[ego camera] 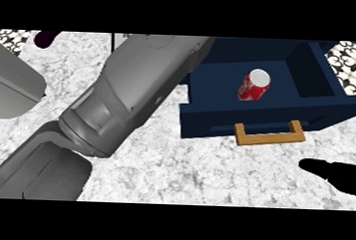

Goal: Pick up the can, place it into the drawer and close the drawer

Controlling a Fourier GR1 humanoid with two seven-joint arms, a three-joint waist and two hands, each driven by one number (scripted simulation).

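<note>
Head view: my right robot hand (335, 178) sits low at the right edge, a black shape; open or closed, I cannot tell. My left forearm (130, 90) crosses the desk (208, 173); left robot hand out of sight. Can (254, 86) stands inside the open drawer (210, 120). Placing looks done. Next: push the drawer front shut, near the handle (269, 135).

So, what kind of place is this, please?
Probably a kitchen counter: a speckled stone-like worktop, an open navy drawer with a wooden handle, and a red can standing inside it.
</note>
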